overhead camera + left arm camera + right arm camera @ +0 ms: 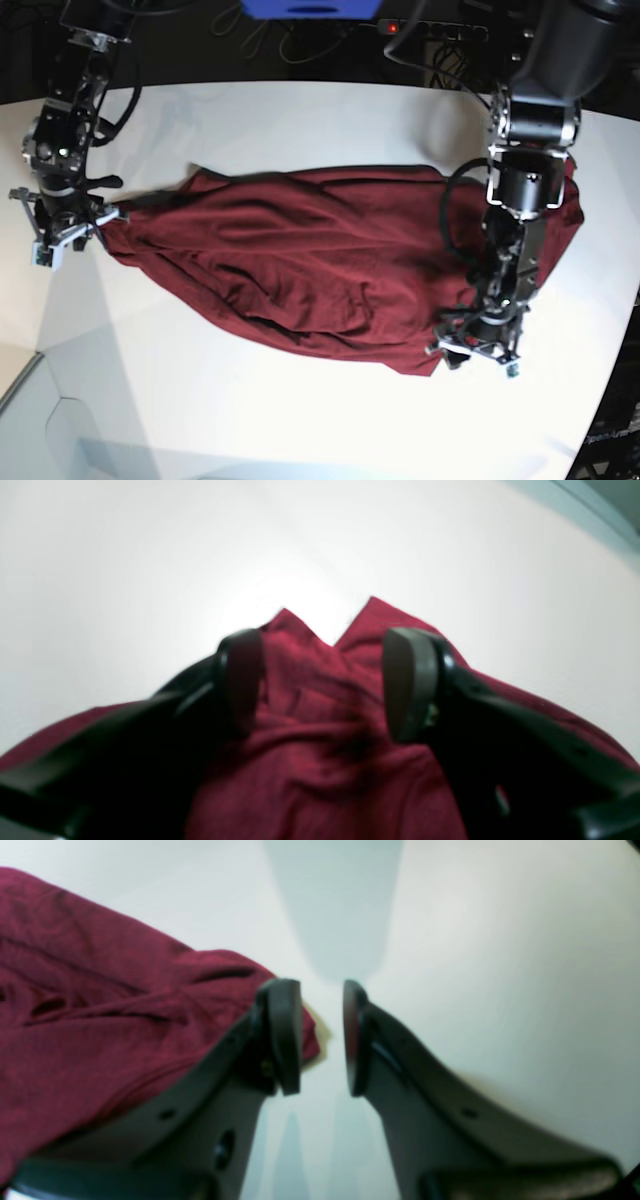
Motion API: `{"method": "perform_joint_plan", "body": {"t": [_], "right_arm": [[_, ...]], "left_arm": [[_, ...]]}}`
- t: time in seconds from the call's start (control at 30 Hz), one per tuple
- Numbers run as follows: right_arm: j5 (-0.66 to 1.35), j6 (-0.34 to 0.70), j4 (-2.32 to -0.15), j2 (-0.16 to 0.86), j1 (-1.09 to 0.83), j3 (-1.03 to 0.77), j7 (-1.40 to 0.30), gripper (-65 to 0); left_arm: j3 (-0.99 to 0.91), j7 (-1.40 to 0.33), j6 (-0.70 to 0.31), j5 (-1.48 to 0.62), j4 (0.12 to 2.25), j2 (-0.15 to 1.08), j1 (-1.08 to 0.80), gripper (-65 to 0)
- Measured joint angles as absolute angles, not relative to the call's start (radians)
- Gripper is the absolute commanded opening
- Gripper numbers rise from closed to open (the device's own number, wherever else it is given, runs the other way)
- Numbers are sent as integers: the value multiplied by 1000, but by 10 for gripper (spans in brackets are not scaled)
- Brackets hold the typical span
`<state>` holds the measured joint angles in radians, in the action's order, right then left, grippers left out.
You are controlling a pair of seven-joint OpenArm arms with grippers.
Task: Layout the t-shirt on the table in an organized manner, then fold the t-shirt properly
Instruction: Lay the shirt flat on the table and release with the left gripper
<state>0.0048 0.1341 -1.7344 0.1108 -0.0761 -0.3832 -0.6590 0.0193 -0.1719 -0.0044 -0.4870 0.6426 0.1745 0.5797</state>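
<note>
The dark maroon t-shirt (320, 260) lies spread and wrinkled across the middle of the white table (300, 120), stretched from left to right. My left gripper (478, 350) hangs over the shirt's front right corner. In the left wrist view its jaws stand open (325, 680) with rumpled t-shirt (320, 730) lying under and between them, and two cloth points poke out beyond. My right gripper (65, 240) is at the shirt's left tip. Its jaws (320, 1037) stand a little apart over bare table (500, 965), with the t-shirt (100, 1015) edge beside one finger (282, 1035).
Black cables and a power strip with a red light (395, 28) run along the table's far edge, beside a blue object (310, 8). The table's curved edge (20, 385) drops off at the lower left. The left arm's body (530, 130) reaches over the shirt's right end.
</note>
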Motion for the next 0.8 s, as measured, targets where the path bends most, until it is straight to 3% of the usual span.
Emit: {"method": "perform_joint_plan", "body": {"t": [0.4,0.47,0.5,0.6,0.7,0.8], "right_arm": [[6,134,-1734,111,-90,-383,-655,-494],[6,134,-1734,111,-89,-384,-655,-494],[5,134,-1734,111,-89,-384,-657,-494],[5,134,-1733,110,-89,-383,-657,-494],[5,134,-1733,112,-90,-383,-659,-494],[5,134,-1733,116,-90,-384,-662,-494]], "left_arm": [[39,10,-4,-479,397,182,612,-283],[56,20,-4,-479,389,183,613,-333],[78,23,-4,-479,388,183,612,-390],[125,20,-4,-482,388,186,612,-650],[126,11,-18,-483,388,211,610,-621],[125,7,-10,-487,386,264,607,-650]]}}
